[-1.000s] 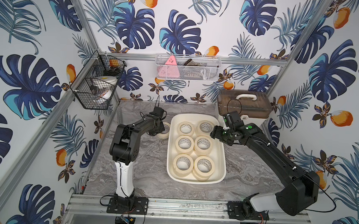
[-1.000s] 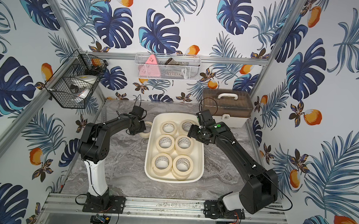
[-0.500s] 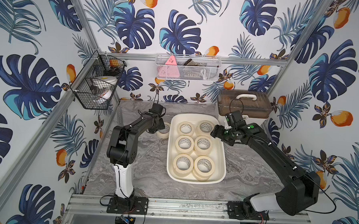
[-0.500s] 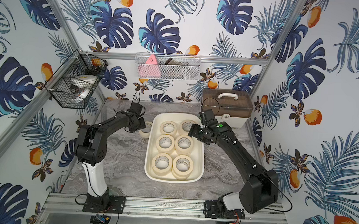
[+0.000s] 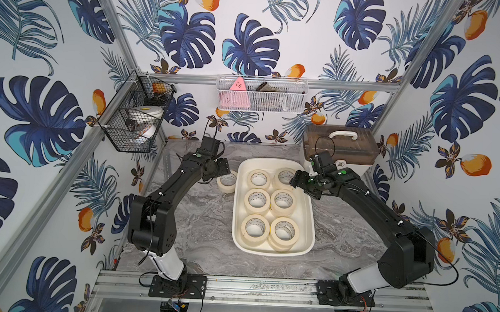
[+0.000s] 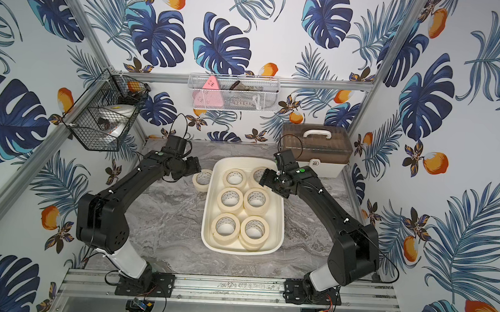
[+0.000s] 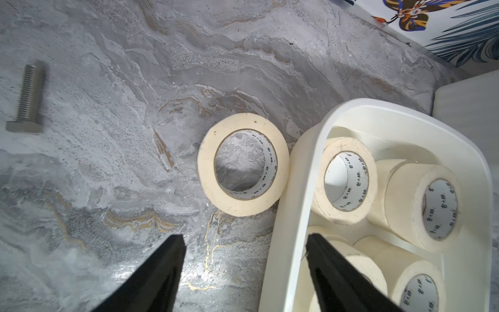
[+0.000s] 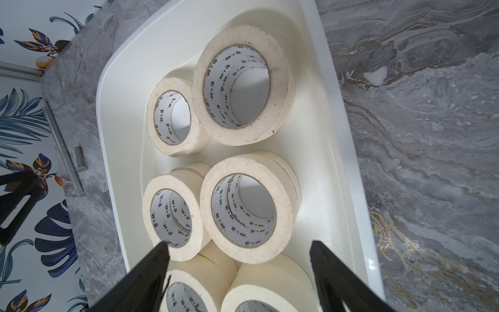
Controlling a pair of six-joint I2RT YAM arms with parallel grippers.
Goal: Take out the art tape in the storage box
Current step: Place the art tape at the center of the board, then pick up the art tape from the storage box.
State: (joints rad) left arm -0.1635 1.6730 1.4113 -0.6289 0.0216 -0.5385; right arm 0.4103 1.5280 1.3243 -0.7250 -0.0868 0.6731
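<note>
Art tape (image 7: 243,122) on marble tabletop (image 7: 108,81), leaf-print walls (image 5: 249,17)

Black jointed left arm (image 5: 169,188): elbow bent, reaching forward. Black two-fingered left gripper (image 7: 244,237): jaws wide apart, empty. Black jointed right arm (image 5: 368,205): reaching inward. Matching right gripper (image 8: 239,244): jaws wide apart, empty.

In a top view the right hand (image 5: 293,180) covers part of the art tape (image 5: 277,177) roll in the far right corner of the storage box (image 5: 272,251) — core print there is too small to read. Lower stacked rolls sit mostly hidden under upper ones — the bolt (image 7: 27,100) looks blurred.
</note>
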